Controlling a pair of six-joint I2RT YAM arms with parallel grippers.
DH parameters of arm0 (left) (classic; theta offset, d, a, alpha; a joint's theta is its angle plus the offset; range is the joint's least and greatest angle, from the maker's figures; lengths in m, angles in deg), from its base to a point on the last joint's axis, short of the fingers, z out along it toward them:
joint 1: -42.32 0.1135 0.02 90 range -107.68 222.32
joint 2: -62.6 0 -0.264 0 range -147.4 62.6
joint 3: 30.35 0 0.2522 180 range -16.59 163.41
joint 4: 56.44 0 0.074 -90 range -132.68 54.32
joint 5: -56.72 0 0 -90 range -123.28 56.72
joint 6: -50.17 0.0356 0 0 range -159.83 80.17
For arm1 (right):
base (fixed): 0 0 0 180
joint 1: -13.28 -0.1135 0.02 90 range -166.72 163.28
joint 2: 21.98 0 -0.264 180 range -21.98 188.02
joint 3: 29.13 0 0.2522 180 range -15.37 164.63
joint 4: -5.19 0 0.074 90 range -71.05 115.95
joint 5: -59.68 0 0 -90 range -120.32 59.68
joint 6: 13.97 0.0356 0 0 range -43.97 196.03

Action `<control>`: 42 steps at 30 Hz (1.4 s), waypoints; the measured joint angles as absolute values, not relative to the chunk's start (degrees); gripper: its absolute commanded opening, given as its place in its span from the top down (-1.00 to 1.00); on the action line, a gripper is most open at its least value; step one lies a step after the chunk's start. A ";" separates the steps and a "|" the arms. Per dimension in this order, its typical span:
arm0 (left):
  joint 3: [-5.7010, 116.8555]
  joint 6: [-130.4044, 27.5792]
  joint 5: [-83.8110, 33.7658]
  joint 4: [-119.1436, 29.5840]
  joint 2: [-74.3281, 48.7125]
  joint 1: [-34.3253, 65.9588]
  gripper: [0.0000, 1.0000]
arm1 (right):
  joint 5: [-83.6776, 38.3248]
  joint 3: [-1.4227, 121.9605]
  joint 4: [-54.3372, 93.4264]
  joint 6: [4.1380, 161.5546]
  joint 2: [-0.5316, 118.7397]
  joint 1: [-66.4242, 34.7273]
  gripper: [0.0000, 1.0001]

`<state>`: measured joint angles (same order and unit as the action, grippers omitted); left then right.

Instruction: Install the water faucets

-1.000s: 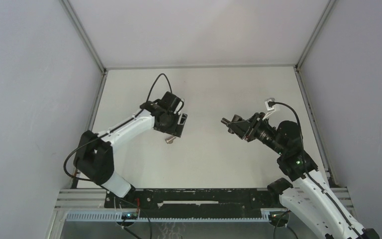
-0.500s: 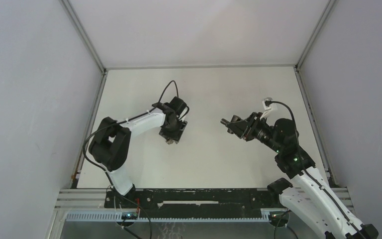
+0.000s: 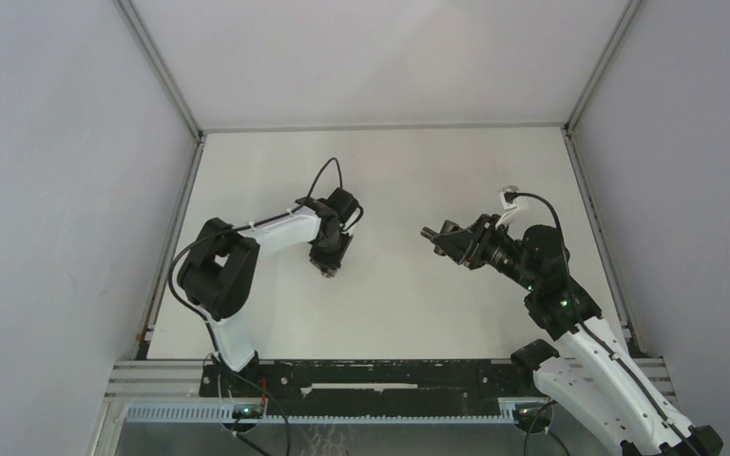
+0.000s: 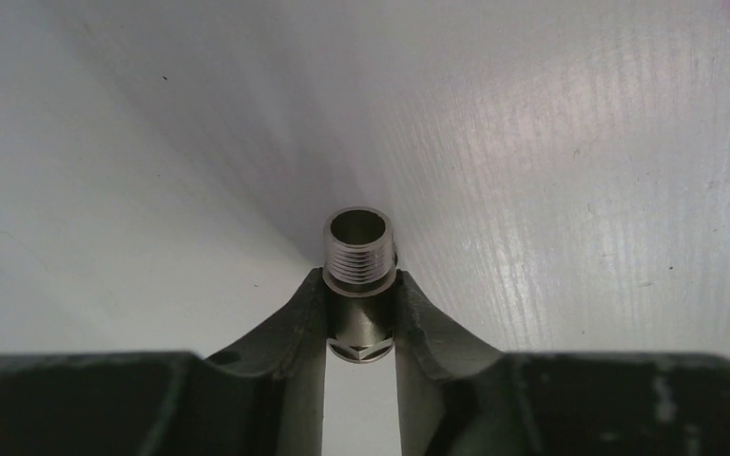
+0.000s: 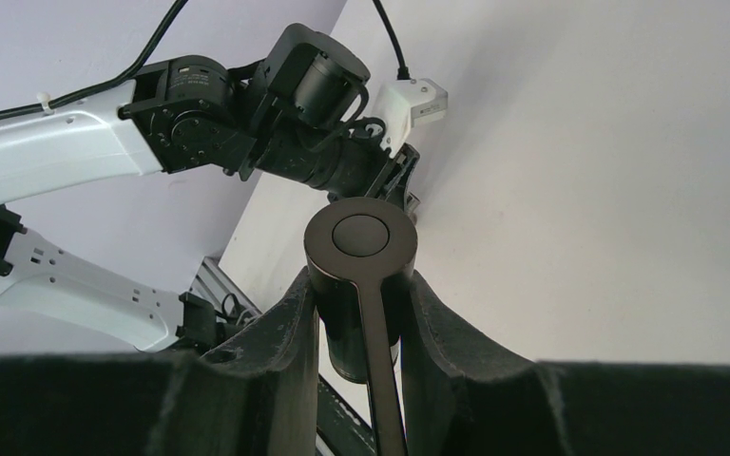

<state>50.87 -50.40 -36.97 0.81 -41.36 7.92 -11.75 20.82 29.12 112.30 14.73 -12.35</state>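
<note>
A small silvery threaded fitting (image 4: 359,256) stands on the white table, its open end up in the left wrist view. My left gripper (image 4: 361,302) is shut on its lower body, one finger pressing each side. From above, the left gripper (image 3: 328,264) points down at the table's middle left and hides the fitting. The dark tap piece (image 5: 359,237), with a round cap and a thin lever running down, sits between the fingers of my right gripper (image 5: 361,313), which is shut on it. That right gripper (image 3: 437,236) hangs above the table's middle right, pointing left.
Grey enclosure walls (image 3: 76,190) close in the white table (image 3: 390,171) on three sides. A black rail (image 3: 361,375) runs along the near edge between the arm bases. The left arm (image 5: 76,142) and its white wrist camera (image 5: 411,100) show in the right wrist view.
My left gripper dropped onto the fitting and closed its jaws on it, with the left elbow swinging in. The right arm has barely moved and still holds the tap piece.
</note>
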 measured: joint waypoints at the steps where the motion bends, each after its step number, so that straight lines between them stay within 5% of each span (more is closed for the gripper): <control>1: 50.87 -50.49 -36.97 0.81 -41.36 7.92 0.60 | -11.77 20.82 29.15 112.30 14.73 -12.35 1.00; 4: 50.89 -50.55 -36.70 0.70 -41.34 7.92 0.99 | -11.77 20.82 29.25 112.24 14.73 -12.35 1.00; 13: 50.94 -52.13 -33.14 0.61 -37.08 8.08 1.00 | -8.43 14.31 19.64 108.98 11.06 -13.42 1.00; 27: 47.92 -82.66 19.58 -27.10 -15.20 14.81 1.00 | -10.68 7.60 3.03 90.71 7.19 -23.23 1.00; 42: 46.94 -97.07 38.88 -31.45 -12.93 14.53 1.00 | -7.12 7.97 -1.00 66.23 5.53 -32.17 1.00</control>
<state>46.94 -97.07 38.88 -31.45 -12.93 14.53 -7.12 7.97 -1.00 66.23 5.53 -32.17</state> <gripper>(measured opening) 0.305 0.357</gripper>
